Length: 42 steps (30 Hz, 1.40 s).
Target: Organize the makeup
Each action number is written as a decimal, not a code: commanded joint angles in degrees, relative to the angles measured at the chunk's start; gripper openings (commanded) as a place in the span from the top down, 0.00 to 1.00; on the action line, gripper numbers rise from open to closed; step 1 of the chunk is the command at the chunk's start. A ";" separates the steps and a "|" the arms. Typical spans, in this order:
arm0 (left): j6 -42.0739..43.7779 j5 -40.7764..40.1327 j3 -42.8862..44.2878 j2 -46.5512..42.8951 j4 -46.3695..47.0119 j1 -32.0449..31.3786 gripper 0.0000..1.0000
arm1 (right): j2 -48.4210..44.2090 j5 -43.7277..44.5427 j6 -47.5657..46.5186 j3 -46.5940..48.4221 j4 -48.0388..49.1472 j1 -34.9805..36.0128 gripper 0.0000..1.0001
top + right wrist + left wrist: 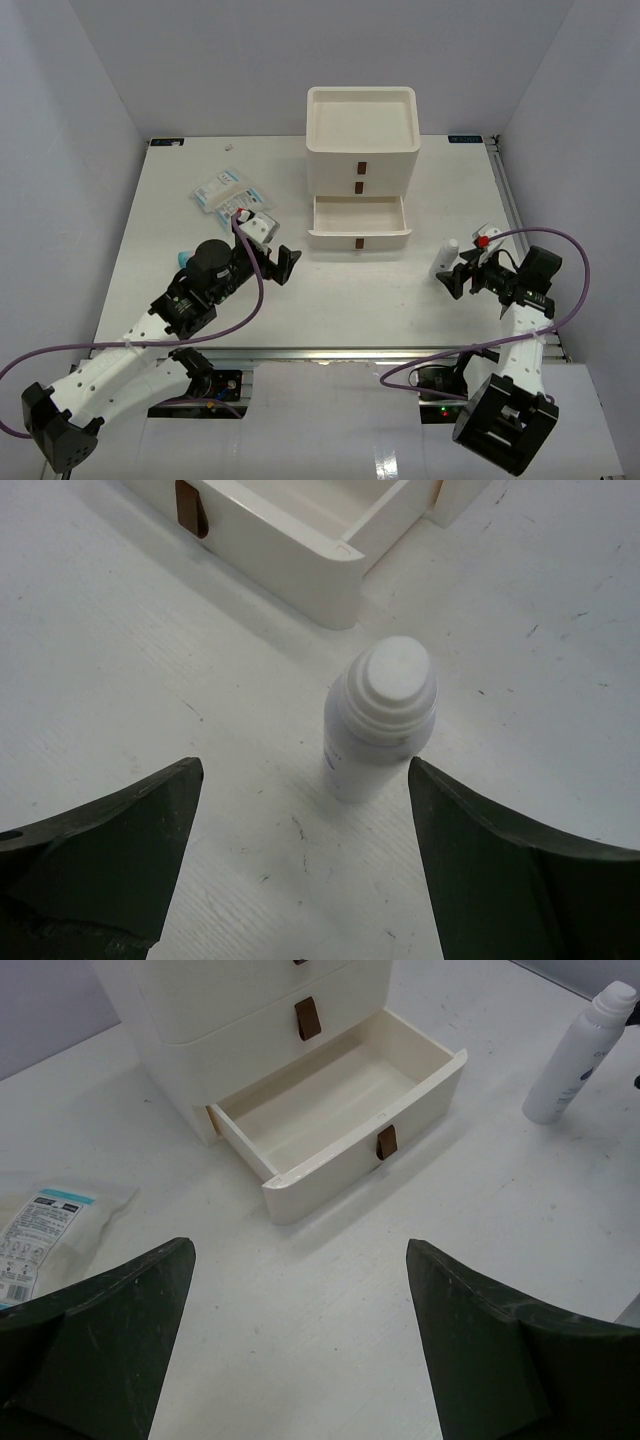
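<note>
A slim white tube (446, 258) stands upright on the table, right of the open drawer. My right gripper (456, 279) is just to the right of it, open, and the tube (380, 720) stands ahead of the gap between the fingers, not touching them. Clear packets with white-blue contents (228, 193) lie at the left, their edge (40, 1235) showing in the left wrist view. My left gripper (286, 264) hangs open over bare table (300, 1252), facing the drawer, with the white tube (580, 1055) at the far right.
The white three-drawer box (360, 150) stands at the back centre, its bottom drawer (358, 222) pulled out and empty (330, 1100). A small pink item (231, 147) lies near the back left edge. Something teal (183, 257) peeks out beside the left arm.
</note>
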 commanded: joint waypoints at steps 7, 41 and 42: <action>0.59 0.84 -0.14 -1.83 0.46 0.27 0.02 | 5.31 2.11 8.40 -6.99 25.21 -0.08 0.10; 0.73 1.53 -0.42 -1.42 0.72 1.43 0.02 | 18.69 11.39 20.68 -4.21 35.35 9.50 0.34; 0.77 1.55 -0.42 -1.42 0.70 1.45 0.02 | 18.82 11.18 20.19 -3.78 34.75 9.50 0.41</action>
